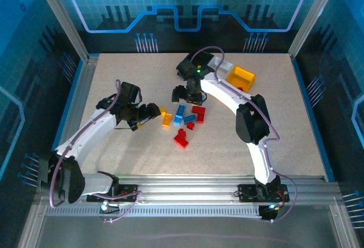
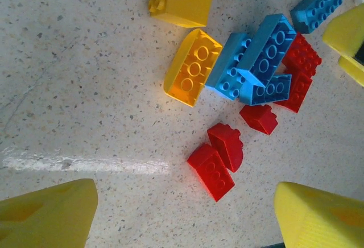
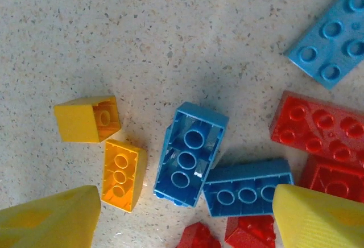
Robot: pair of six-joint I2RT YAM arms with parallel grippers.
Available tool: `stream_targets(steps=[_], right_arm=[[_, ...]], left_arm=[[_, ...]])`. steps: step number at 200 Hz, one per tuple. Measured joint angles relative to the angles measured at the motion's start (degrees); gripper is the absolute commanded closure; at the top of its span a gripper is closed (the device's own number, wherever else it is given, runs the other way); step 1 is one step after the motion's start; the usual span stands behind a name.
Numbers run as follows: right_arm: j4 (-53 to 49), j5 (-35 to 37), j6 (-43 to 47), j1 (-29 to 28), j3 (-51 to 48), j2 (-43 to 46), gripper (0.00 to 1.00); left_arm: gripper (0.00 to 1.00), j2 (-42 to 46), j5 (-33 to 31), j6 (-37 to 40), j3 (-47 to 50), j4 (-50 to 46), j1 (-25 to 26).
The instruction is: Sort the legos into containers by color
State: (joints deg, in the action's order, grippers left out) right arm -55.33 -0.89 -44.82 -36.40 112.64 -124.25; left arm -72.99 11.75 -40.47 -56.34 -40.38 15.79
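Hovering by legos (image 1: 185, 120); left tool (image 1: 150, 113), right tool (image 1: 187, 95) spread

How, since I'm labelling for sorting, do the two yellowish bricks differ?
The small yellow brick is lemon-coloured and short; the orange-yellow brick is deeper in tone and longer. The small yellow brick lies tipped on its side; the orange-yellow brick lies underside up, three tubes showing. Both rest on the table, ungripped.

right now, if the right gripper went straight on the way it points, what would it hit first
Probably the upturned blue brick lying between the open fingers of the right gripper. A second blue brick beside it sits near one finger and might touch first; depth is unclear.
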Motion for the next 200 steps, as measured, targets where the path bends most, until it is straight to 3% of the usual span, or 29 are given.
stream_targets(steps=[65,137,200], right_arm=[[-3.39,4.31,-8.33,-1.95,4.85,-6.38,0.27],[-4.33,5.42,-10.78,-1.95,6.78,-11.98,0.35],[-4.24,5.11,-11.67,-1.95,10.01,-15.21,0.59]], left_arm=[[0.16,10.21,-2.16,-0.11,4.15,-2.75,-0.70],[0.15,11.72,-2.64,0.00,4.74,-4.87,-1.81],[0.15,11.72,-2.80,0.39,4.74,-5.68,-3.32]])
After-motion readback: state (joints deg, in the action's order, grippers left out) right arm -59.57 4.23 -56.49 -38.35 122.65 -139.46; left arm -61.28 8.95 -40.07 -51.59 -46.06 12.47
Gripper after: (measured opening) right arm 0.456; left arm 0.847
